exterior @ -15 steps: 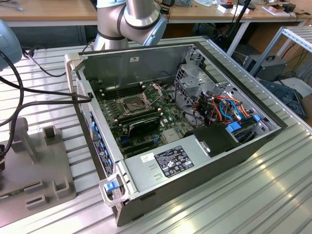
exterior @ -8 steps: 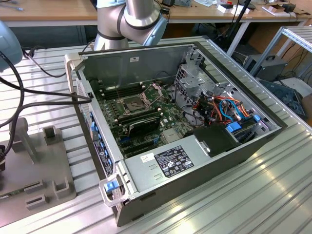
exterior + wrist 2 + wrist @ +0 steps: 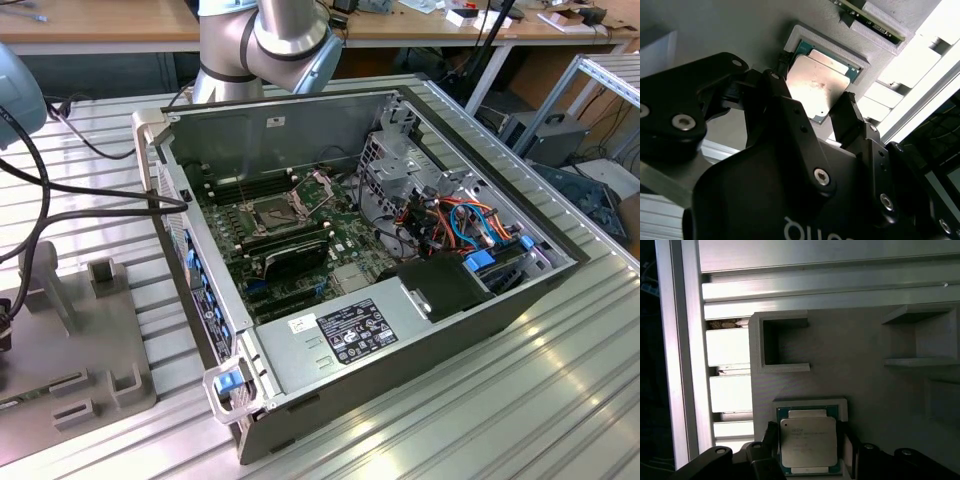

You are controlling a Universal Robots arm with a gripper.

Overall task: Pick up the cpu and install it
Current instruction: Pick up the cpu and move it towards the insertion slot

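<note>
A small flat square cpu [image 3: 807, 442] with a dull silver-grey metal lid on a green board lies flat in a shallow square recess of a pale grey moulded holder plate [image 3: 865, 385]. In the second wrist view the cpu [image 3: 817, 87] catches a bright glare and sits level inside the raised rim of that recess.

The black, bolt-studded gripper [image 3: 807, 429] is down on the holder plate and straddles the cpu, one side of it at each of two opposite edges. In the second wrist view the gripper [image 3: 815, 85] sits just as close to the chip. Whether it is clamping the cpu or merely bracketing it cannot be told.

Elsewhere on the holder plate, an open-sided square pocket [image 3: 780, 342] stands a little apart from the cpu recess, and a shelf-like bracket [image 3: 920, 335] stands further off. The holder plate rests on a ribbed aluminium table [image 3: 790, 285].

In the exterior view the holder plate [image 3: 90, 330] lies on the table at the exterior view's left. Just beside it, towards the exterior view's right, is an open grey metal computer case [image 3: 300, 125]. Inside the case, a dark square socket in a metal frame [image 3: 272, 212] sits on a green motherboard. A long black expansion card [image 3: 292, 256] lies just beside the socket. The silver-grey robot arm [image 3: 270, 40] rises behind the case.
</note>
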